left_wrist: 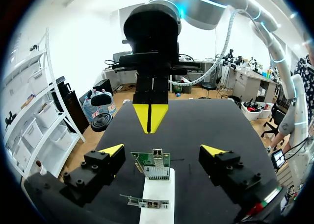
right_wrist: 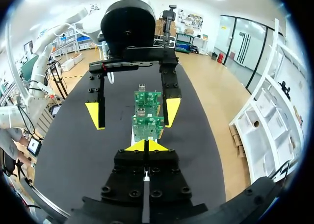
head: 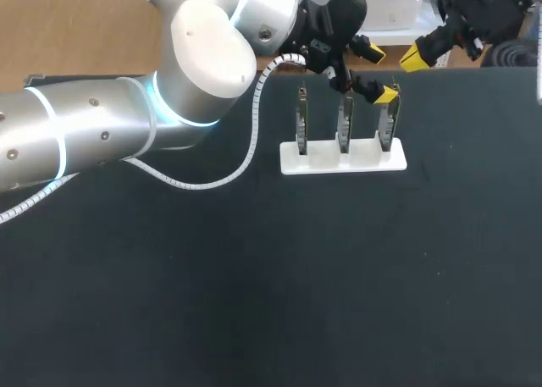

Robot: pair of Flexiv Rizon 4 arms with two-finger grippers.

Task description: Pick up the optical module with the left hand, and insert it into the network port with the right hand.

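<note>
In the head view, our left arm (head: 102, 133) reaches a white rack (head: 343, 161) far across the worktop (head: 254, 302), where three boards stand upright. The left jaws hang wide open above the right board (head: 387, 124), gripping nothing. Our right arm (head: 474, 14) sits far right.

In the left wrist view, yellow tips (left_wrist: 112, 150) flank that board (left_wrist: 153, 165), apart from it.

In the right wrist view, the right jaws are pressed together and empty, facing the boards' broad green faces. We cannot tell the optical module from the boards' ports.
</note>
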